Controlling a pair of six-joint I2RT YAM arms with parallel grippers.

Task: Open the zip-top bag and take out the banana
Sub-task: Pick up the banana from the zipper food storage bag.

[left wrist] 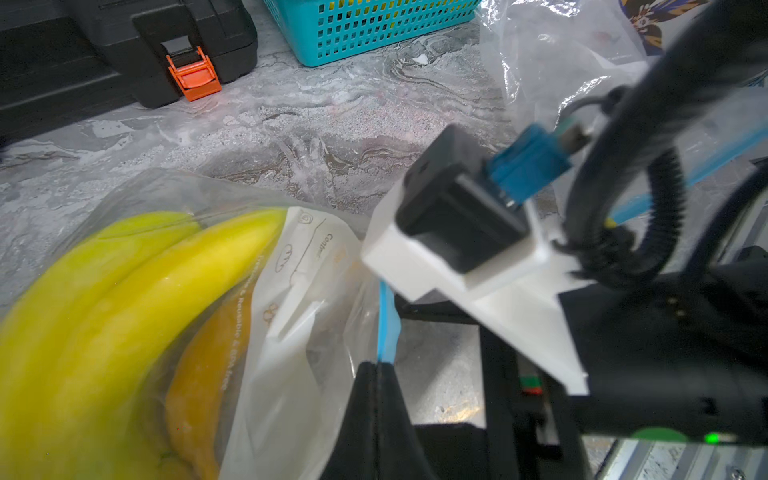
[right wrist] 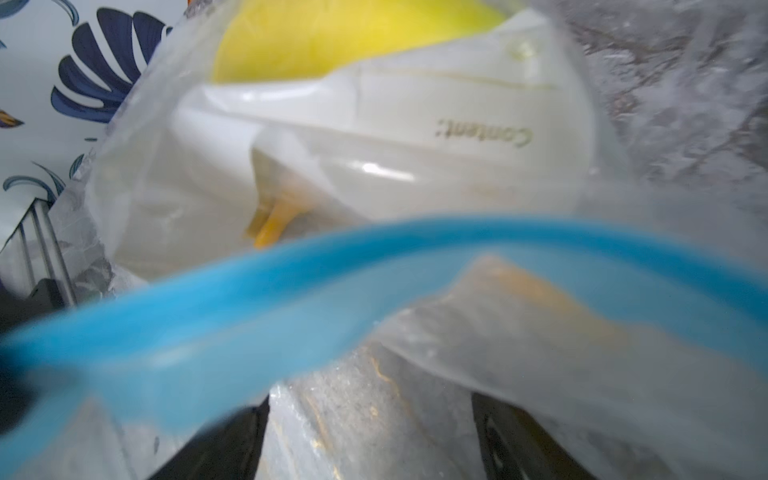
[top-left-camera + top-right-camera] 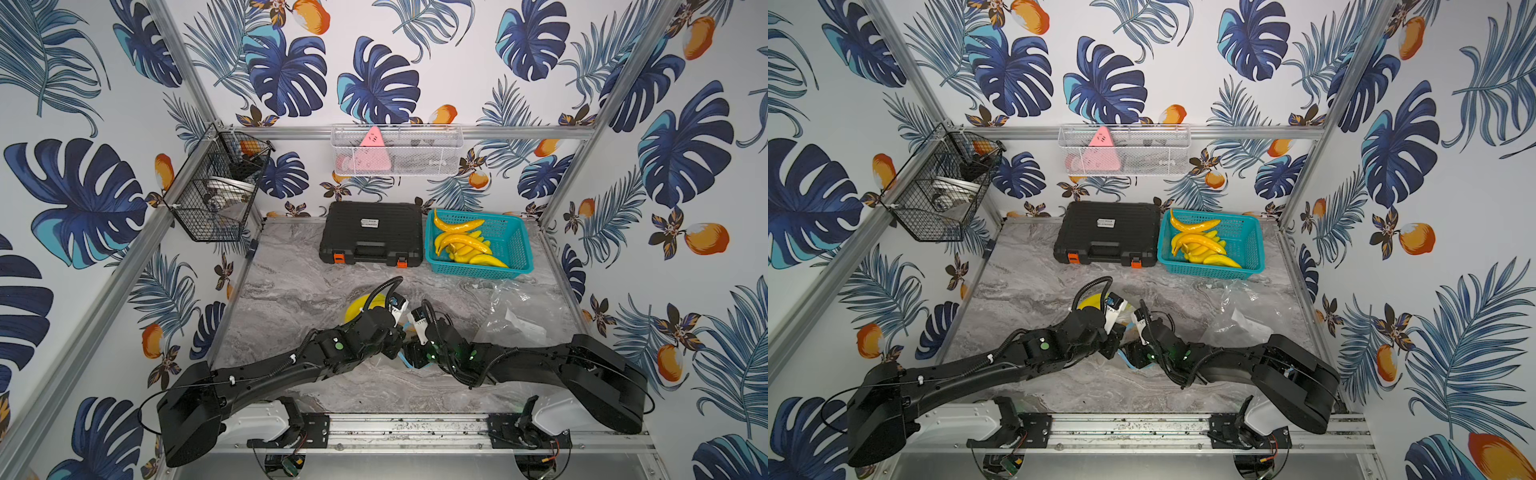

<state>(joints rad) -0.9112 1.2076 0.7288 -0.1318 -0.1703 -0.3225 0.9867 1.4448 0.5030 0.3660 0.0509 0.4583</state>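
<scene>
Banana (image 1: 124, 311) is inside the bag (image 1: 291, 395), mid-table (image 3: 291, 291), under both wrists. From the left wrist camera I count at least two curved yellow fingers side by side, smooth and glossy. Their long axis runs from the bag's closed end towards its mouth. The right wrist view shows a short orange stub aimed at the zip (image 2: 291, 282). It is probably the stem, but the focus is soft there.

The bag is clear, crinkled film with a white label panel and a blue zip band.

Left claw (image 1: 377, 368): fingers pressed together, pinching the blue zip edge.

Right claw (image 2: 370, 401): fingers stand apart, with the zip band arching across in front of them. I cannot tell whether they touch it.

Far right of the table, a teal lattice basket (image 3: 519, 249) holds a heap of yellow fruit (image 3: 461, 243). A ribbed black case (image 3: 370, 232) with orange latches sits just beside it. Loose bags (image 3: 511, 316) of clear film lie near the basket.
</scene>
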